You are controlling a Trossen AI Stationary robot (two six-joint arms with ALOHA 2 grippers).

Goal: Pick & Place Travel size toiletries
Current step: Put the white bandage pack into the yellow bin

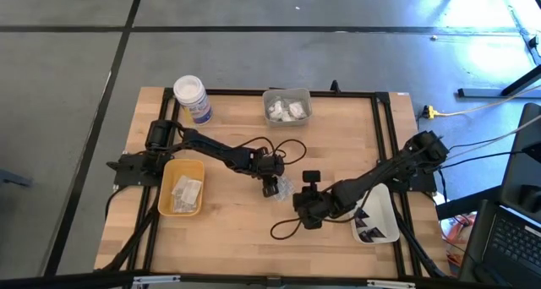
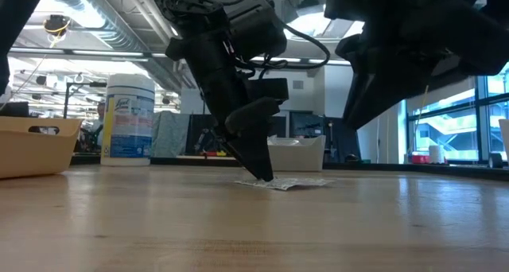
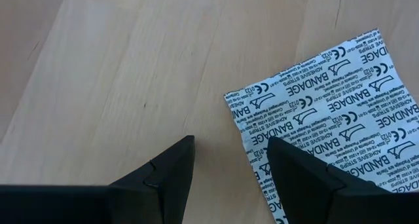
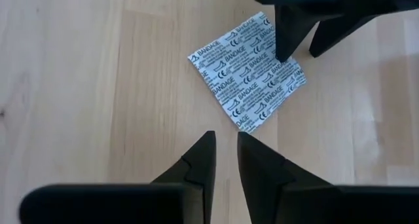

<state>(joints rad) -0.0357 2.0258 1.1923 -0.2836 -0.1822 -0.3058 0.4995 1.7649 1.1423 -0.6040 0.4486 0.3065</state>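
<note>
My left tool (image 3: 226, 160) stands spread, empty, tips down at the table (image 1: 237, 217), one finger on the edge of the flat white bandage sachet (image 4: 247, 69) at mid-table. My right tool (image 4: 226, 152) hovers close by, fingers narrowly parted, empty.

The flat white sachet (image 3: 327, 112) on the table is printed all over with repeating "BANDAGE" and "ADHESIVE STRIPS" lines and CE marks.

Two dark jointed arms trailing black cables.
</note>
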